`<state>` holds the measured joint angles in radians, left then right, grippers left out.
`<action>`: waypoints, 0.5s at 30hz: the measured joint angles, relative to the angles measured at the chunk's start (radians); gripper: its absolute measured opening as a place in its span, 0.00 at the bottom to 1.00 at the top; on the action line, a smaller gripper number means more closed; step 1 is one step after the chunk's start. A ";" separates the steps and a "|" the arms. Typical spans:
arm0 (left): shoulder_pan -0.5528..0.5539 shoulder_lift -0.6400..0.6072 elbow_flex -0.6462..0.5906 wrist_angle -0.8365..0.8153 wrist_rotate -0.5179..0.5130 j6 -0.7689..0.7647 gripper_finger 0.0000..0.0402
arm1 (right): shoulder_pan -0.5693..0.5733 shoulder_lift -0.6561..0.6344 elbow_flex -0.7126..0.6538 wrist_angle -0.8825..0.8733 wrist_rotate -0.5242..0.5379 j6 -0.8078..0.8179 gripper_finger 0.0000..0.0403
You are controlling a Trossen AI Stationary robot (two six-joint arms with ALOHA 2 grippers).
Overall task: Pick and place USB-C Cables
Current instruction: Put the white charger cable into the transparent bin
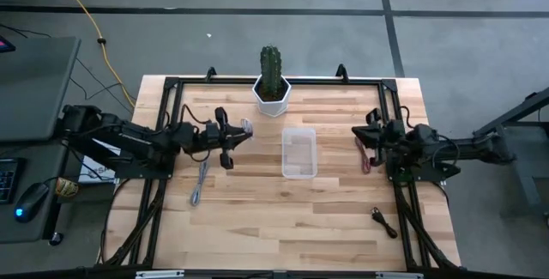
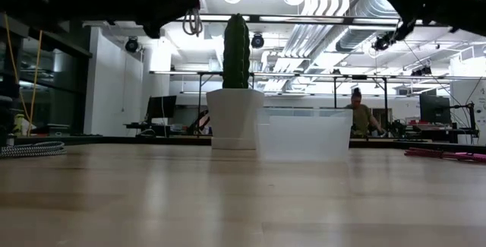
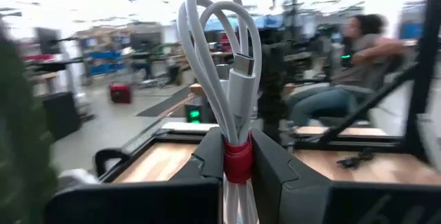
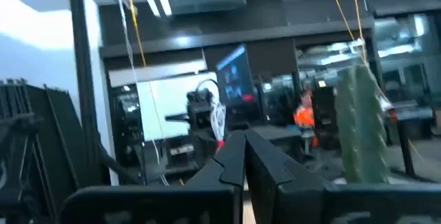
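Note:
My left gripper (image 1: 232, 140) hovers over the table's left half and is shut on a white cable bundle (image 3: 224, 65) wrapped with a red band; it also shows in the low view as white loops (image 2: 194, 7). A grey braided cable (image 1: 200, 182) lies flat on the table, on the near side of that gripper. A pink-red cable (image 1: 364, 154) lies on the table below my right gripper (image 1: 371, 137), which is shut (image 4: 244, 151), raised and touches nothing. A black cable (image 1: 383, 221) lies near the right near corner. My left gripper pinches the white cable bundle at its red band (image 3: 238, 163) between the two fingers. The fingers are about level and point toward the table's right. The bundle is lifted clear of the table, and its loops and a plug (image 3: 242, 79) stick out past the fingertips.
A clear plastic container (image 1: 298, 152) stands at the table's middle, between the two grippers. A cactus in a white pot (image 1: 273, 77) stands at the far edge. A black frame (image 1: 171, 86) runs round the table. People sit in the room beyond (image 2: 357, 110).

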<state>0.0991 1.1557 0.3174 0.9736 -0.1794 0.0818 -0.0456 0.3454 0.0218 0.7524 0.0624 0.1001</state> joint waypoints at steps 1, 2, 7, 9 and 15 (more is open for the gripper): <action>0.011 0.000 0.014 -0.014 0.047 -0.002 0.04 | 0.000 0.044 0.015 0.016 0.007 -0.003 0.01; 0.020 0.000 0.027 -0.030 0.091 -0.011 0.04 | 0.000 0.092 0.037 0.017 0.022 -0.004 0.02; 0.033 0.012 0.093 -0.139 0.157 -0.054 0.04 | 0.000 0.366 0.166 0.003 0.080 -0.003 0.14; 0.024 0.029 0.109 -0.161 0.157 -0.054 0.04 | 0.000 0.480 0.213 0.002 0.080 0.001 0.23; -0.030 0.127 0.132 -0.147 0.112 -0.069 0.04 | 0.000 0.750 0.331 0.009 0.071 -0.014 0.47</action>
<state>0.0687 1.2828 0.4495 0.8265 -0.0678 0.0128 -0.0460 1.0950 0.3531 0.7610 0.1329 0.0864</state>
